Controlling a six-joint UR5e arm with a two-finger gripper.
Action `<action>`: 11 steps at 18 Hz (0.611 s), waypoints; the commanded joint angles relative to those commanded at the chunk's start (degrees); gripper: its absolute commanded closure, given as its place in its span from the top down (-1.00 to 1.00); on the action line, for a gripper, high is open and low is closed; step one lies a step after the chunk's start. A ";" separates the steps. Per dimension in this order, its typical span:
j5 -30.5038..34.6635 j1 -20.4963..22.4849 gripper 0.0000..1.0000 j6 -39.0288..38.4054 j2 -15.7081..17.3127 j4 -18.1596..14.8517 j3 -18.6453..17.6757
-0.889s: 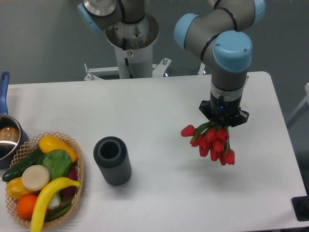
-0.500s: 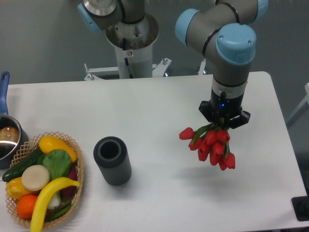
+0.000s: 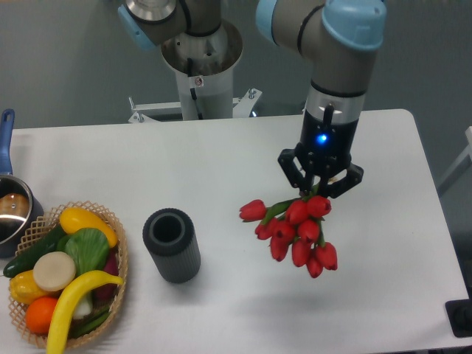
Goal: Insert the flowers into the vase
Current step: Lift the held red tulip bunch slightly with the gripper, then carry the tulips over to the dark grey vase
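My gripper (image 3: 318, 186) is shut on the stems of the flowers (image 3: 293, 230), a bunch of red tulip buds that hangs below it, raised above the white table right of centre. The buds point down and towards the camera. The vase (image 3: 172, 245), a dark grey ribbed cylinder with an open round mouth, stands upright on the table well to the left of the flowers and apart from them.
A wicker basket (image 3: 118, 254) of toy fruit and vegetables stands at the front left beside the vase. A blue-handled metal pot (image 3: 10, 206) sits at the left edge. The arm's base column (image 3: 200, 66) stands behind the table.
The gripper has lifted the flowers and carried them left, towards the vase. The vase, basket and pot have not moved.
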 joint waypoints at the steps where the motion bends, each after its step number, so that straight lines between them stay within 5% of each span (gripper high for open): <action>1: -1.67 0.00 -1.00 0.00 0.00 0.71 -0.26; 11: -24.17 -0.53 -1.00 -0.52 -0.09 0.89 -0.36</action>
